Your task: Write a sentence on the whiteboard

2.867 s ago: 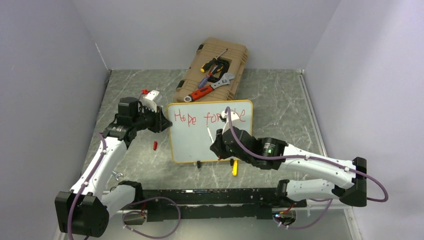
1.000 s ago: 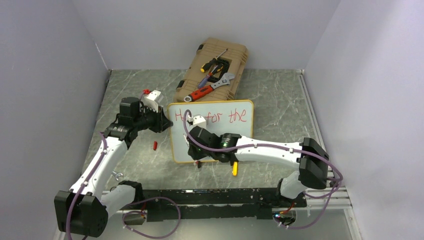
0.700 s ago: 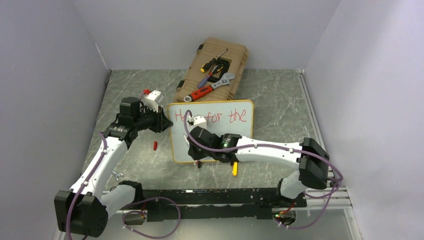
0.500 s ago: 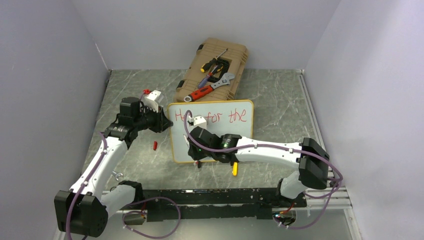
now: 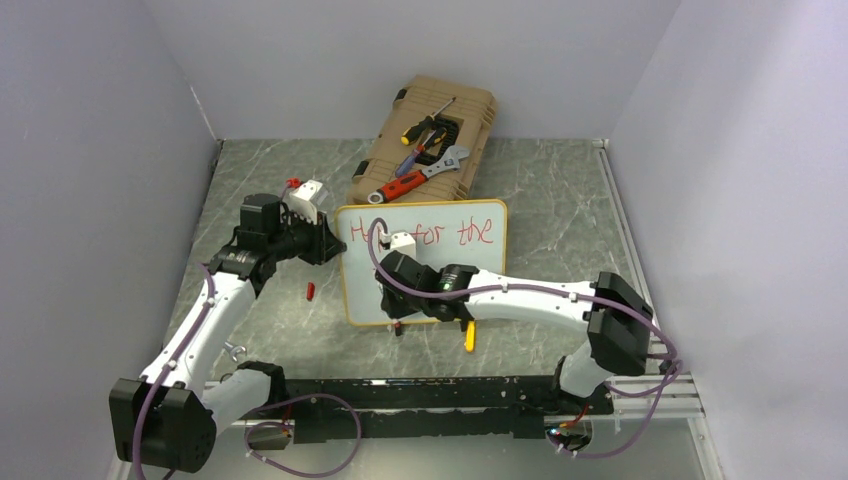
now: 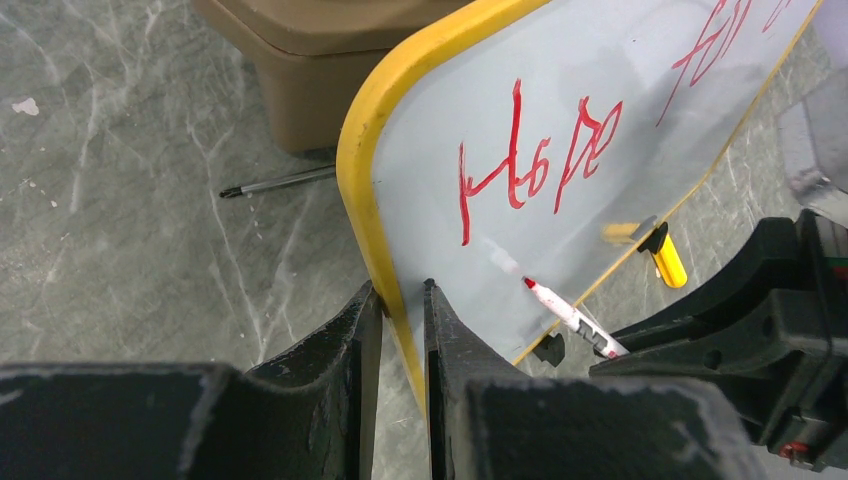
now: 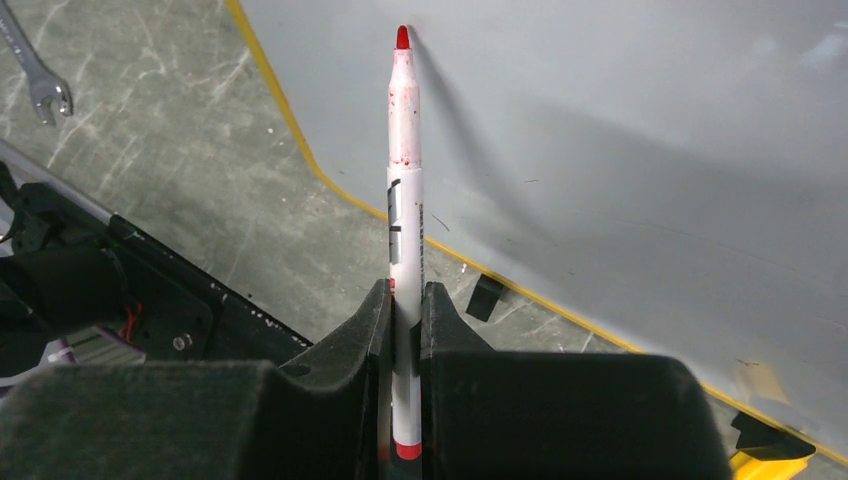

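From above, the whiteboard (image 5: 480, 270) stands on the grey marbled table (image 5: 560, 200), just in front of the tan tool case (image 5: 425, 140); the sentence (image 5: 460, 233) shows "for the" in red, its first word partly hidden by the right arm (image 5: 530, 295). In the left wrist view the left gripper (image 6: 400, 292) is clamped on the board's yellow left edge; "Hope" is readable; the red tip of a marker (image 6: 570, 315) sits just below it. In the right wrist view the right gripper (image 7: 405, 300) is closed on that marker, its tip at bare white surface; whether it touches, I cannot tell.
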You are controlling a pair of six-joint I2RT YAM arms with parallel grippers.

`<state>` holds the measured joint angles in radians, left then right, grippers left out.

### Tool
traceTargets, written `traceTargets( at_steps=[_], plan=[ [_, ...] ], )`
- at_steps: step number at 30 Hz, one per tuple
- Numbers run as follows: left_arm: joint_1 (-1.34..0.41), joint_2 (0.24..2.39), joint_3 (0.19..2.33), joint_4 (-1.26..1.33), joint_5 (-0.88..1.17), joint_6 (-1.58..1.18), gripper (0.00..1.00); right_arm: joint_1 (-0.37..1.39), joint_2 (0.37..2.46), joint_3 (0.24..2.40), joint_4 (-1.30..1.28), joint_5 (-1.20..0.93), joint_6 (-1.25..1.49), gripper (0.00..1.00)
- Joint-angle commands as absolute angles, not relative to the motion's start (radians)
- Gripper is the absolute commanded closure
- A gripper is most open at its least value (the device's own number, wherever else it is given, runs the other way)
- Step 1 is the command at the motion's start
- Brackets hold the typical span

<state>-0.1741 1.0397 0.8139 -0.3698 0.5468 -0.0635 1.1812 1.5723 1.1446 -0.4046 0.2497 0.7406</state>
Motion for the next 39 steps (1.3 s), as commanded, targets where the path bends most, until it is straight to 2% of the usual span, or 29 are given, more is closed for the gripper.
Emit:
traceTargets(
  at_steps=[1, 20, 30, 39],
  plan=[
    [-0.195, 1.043, 0.834, -0.361, 0.595, -0.048, 1.00, 1.168, 1.590, 1.192, -0.444, 0.240, 0.781, 1.00],
    [-0.196, 1.046, 0.833, -0.359, 0.597, -0.050, 1.00, 1.168, 1.626, 1.152, -0.475, 0.114, 0.793, 1.00],
    [-0.196, 1.045, 0.834, -0.362, 0.593, -0.048, 1.00, 1.190, 1.558, 1.126, -0.400, 0.183, 0.775, 1.00],
    [-0.197, 1.046, 0.834, -0.362, 0.595, -0.048, 1.00, 1.190, 1.606, 1.189, -0.457, 0.223, 0.765, 1.00]
  ],
)
